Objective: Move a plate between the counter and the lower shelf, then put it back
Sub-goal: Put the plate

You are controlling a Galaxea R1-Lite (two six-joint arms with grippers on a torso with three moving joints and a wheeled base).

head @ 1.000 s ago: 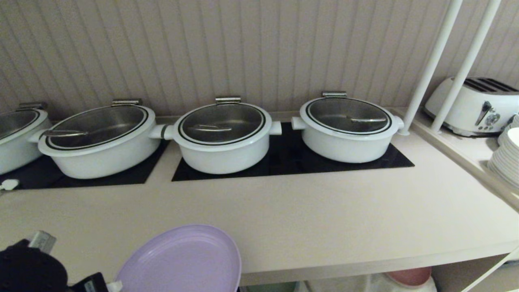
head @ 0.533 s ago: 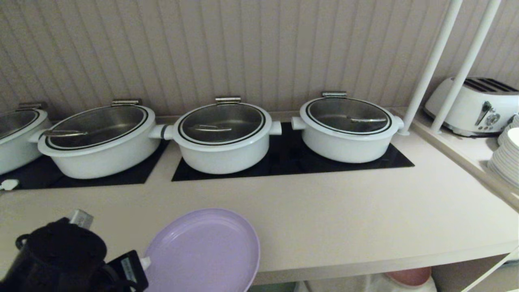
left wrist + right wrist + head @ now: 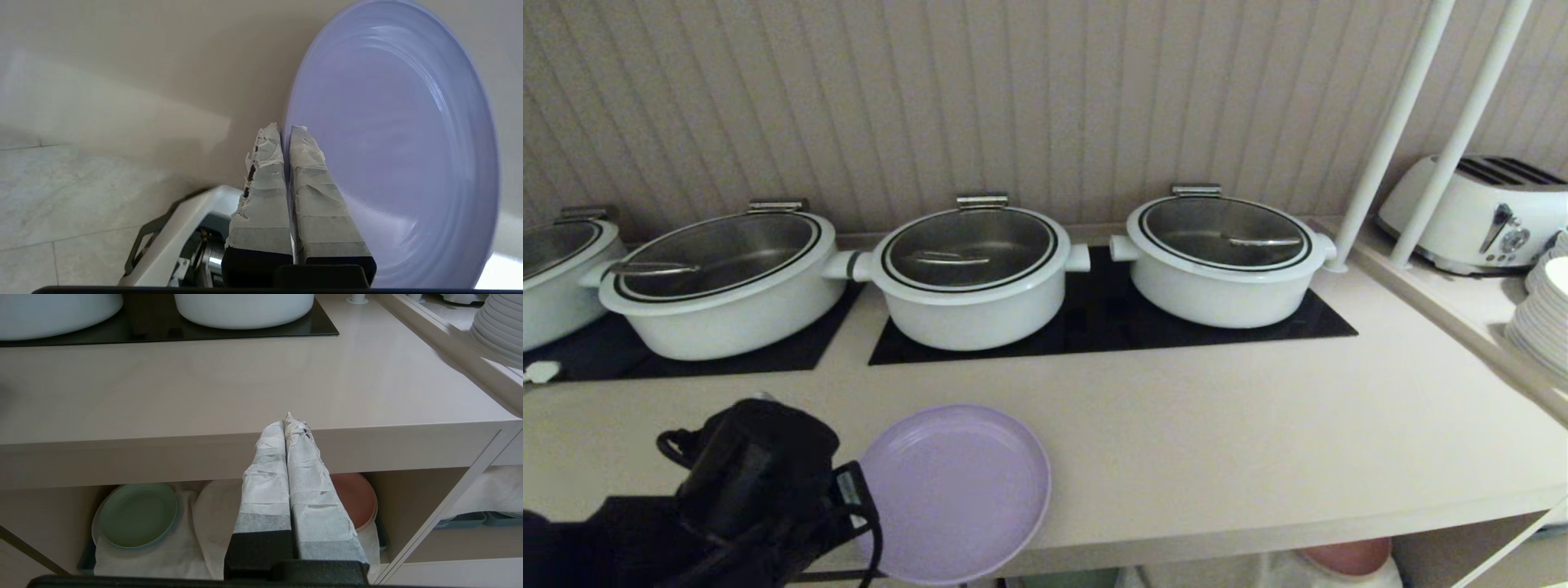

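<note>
The lavender plate [image 3: 964, 490] hangs low over the front of the beige counter [image 3: 1217, 441], its near edge past the counter's front edge. I cannot tell whether it touches the top. My left gripper [image 3: 285, 130] is shut on the rim of the plate [image 3: 392, 143], at the plate's left side; the left gripper [image 3: 854, 490] shows in the head view as a black mass. My right gripper [image 3: 288, 420] is shut and empty, held in front of the counter edge. Below it lies the lower shelf [image 3: 45, 510] with its white cloth [image 3: 163, 563].
Four white lidded pots [image 3: 972, 278] stand on black hob panels [image 3: 1094, 327] at the back. A white toaster [image 3: 1478, 212], a stack of white plates [image 3: 1543, 327] and two white posts [image 3: 1396, 131] are at the right. On the shelf lie a green plate [image 3: 139, 514] and a pink-red plate [image 3: 355, 498].
My left arm has moved in and to the right with the plate. The plate has travelled farther in over the counter and now lies flatter.
</note>
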